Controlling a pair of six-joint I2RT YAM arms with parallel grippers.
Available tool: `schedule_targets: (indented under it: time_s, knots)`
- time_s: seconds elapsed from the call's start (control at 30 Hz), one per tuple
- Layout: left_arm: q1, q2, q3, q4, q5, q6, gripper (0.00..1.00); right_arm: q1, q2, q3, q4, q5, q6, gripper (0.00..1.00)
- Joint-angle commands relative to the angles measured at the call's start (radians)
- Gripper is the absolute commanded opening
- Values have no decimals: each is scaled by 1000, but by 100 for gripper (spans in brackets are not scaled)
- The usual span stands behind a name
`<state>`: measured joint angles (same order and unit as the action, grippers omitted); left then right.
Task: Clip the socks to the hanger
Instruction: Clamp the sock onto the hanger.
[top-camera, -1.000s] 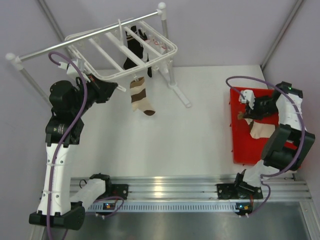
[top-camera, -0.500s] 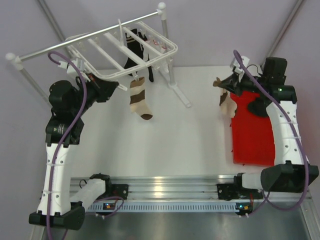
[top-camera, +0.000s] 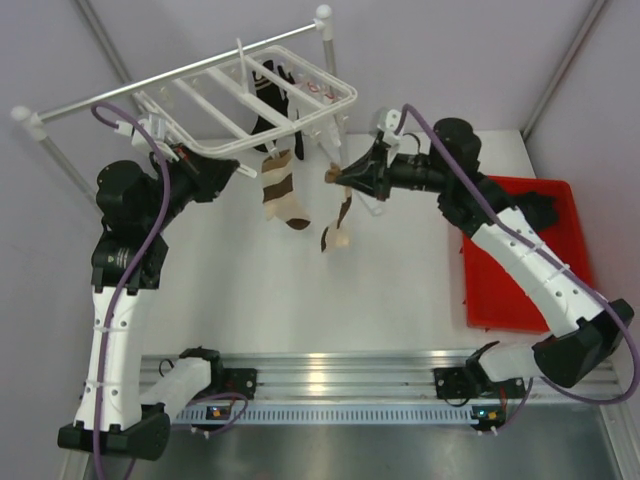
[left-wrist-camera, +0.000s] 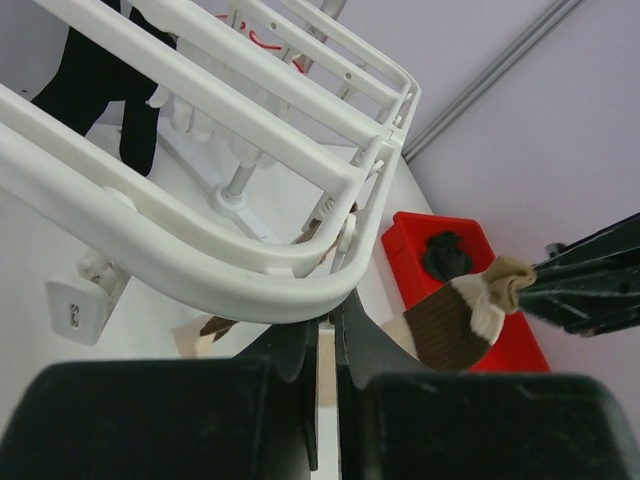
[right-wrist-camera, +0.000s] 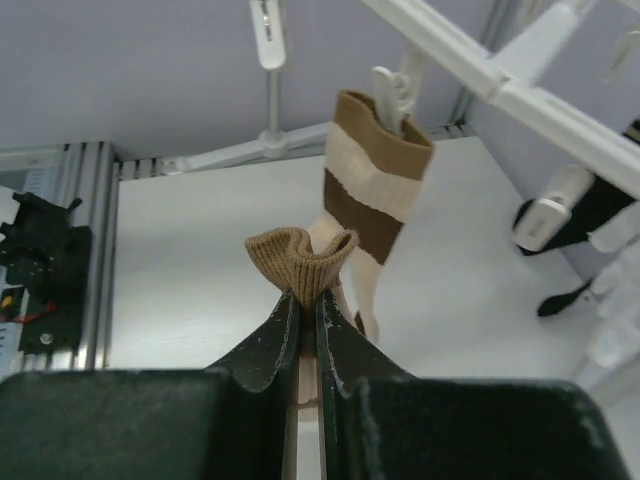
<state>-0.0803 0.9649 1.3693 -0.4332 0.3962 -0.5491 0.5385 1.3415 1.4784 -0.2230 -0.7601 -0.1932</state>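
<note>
The white hanger (top-camera: 300, 115) hangs from a grey rail. A black sock (top-camera: 268, 100) and a cream-and-brown sock (top-camera: 282, 195) hang from its clips. My left gripper (top-camera: 228, 175) is shut on the hanger's near rim (left-wrist-camera: 200, 275); its fingers (left-wrist-camera: 300, 345) close under that rim. My right gripper (top-camera: 338, 177) is shut on the tan cuff (right-wrist-camera: 300, 262) of a second cream-and-brown sock (top-camera: 336, 225), which dangles just right of the clipped one (right-wrist-camera: 372, 190). The held sock also shows in the left wrist view (left-wrist-camera: 450, 320).
The grey rail (top-camera: 150, 88) with white ball ends stands on a white foot (top-camera: 362, 195) behind the held sock. A red tray (top-camera: 510, 280) sits at the right with a dark, sock-like item (left-wrist-camera: 445, 255) in it. An unused clip (right-wrist-camera: 268, 30) hangs above the right gripper.
My right arm lifted the cream-and-brown sock out of the red tray and swung left to just beside the clipped sock under the hanger. The left arm has stayed on the hanger's rim.
</note>
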Motion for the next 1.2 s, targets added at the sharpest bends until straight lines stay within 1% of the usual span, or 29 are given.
schedule_targets:
  time_s: [0.0, 0.1, 0.13, 0.17, 0.27, 0.4, 0.6, 1.17]
  knots:
    - [4, 3, -13, 96, 18, -31, 0, 145, 56, -35, 171, 133, 113, 0]
    - [4, 3, -22, 102, 23, -38, 0, 201, 126, -32, 279, 171, 187, 0]
    - [4, 0, -30, 105, 24, -43, 0, 209, 145, -30, 337, 176, 258, 0]
    - [4, -2, -36, 108, 24, -46, 0, 213, 163, -30, 374, 176, 287, 0]
    - [4, -6, -55, 119, 32, -57, 0, 238, 229, -4, 435, 159, 325, 0]
    - [4, -12, -61, 122, 41, -61, 0, 265, 292, 54, 435, 140, 321, 0]
    - [4, -18, -78, 122, 56, -64, 0, 276, 337, 102, 447, 110, 351, 0]
    - [4, -18, -87, 122, 76, -61, 0, 281, 386, 169, 458, 81, 373, 0]
